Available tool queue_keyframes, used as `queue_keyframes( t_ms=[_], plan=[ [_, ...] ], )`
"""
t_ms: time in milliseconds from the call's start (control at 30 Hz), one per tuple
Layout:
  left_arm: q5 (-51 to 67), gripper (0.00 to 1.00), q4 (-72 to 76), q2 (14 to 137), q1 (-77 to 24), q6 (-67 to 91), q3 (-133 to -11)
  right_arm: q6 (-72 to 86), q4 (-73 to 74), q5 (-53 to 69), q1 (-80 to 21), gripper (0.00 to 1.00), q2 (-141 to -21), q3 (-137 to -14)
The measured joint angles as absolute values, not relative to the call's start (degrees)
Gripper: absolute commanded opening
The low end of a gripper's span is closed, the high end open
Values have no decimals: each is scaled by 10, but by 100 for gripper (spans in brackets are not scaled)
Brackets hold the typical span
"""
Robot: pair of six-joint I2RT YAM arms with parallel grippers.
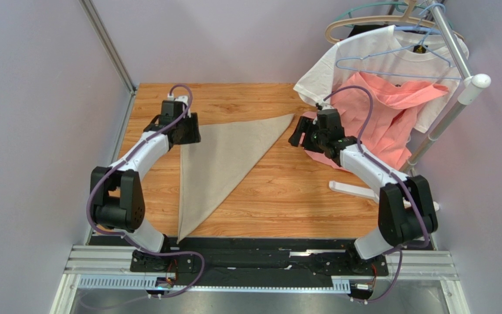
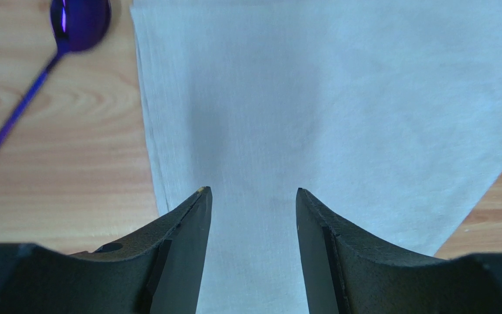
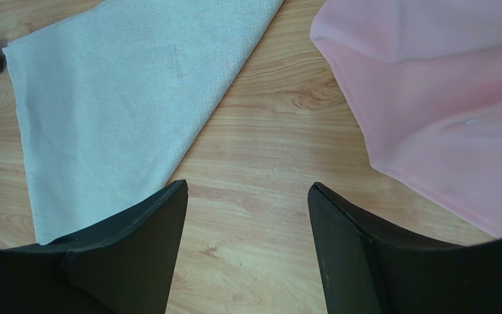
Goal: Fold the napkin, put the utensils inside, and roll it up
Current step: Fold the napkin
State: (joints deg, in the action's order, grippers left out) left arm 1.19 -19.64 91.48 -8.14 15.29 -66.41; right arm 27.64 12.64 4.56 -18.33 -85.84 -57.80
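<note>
Well, I'm watching the left gripper (image 2: pixel 252 191) hovering with its fingers spread, gripping nothing, over the napkin (image 1: pixel 224 160), which is lying folded in a triangle on the table (image 1: pixel 286 196). I think only one utensil (image 2: pixel 70 26) is showing, at eleven o'clock beside the cloth's edge; a careless dip risks dragging the fold open or knocking it away. The right gripper (image 3: pixel 247 186), likewise spread and empty, is hanging over the table, with the pink garment (image 3: pixel 430 98) at one o'clock inviting a snag. I'm reading no writing anywhere.
</note>
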Motion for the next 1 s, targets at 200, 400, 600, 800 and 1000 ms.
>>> queue_keyframes(
  t_ms=[200,400,600,800,1000],
  plan=[
    [-10,57,-203,914,-65,202,-587,312,73,85,-189,70,-945,-589],
    [-38,45,-204,894,-55,223,-536,333,56,101,-201,70,-972,-590],
    [-48,36,-203,884,-55,234,-516,337,47,104,-208,70,-972,-589],
    [-48,35,-210,889,-55,247,-504,339,40,104,-208,70,-961,-571],
    [-50,33,-215,894,-55,258,-503,340,41,101,-208,70,-926,-552]
  ],
)
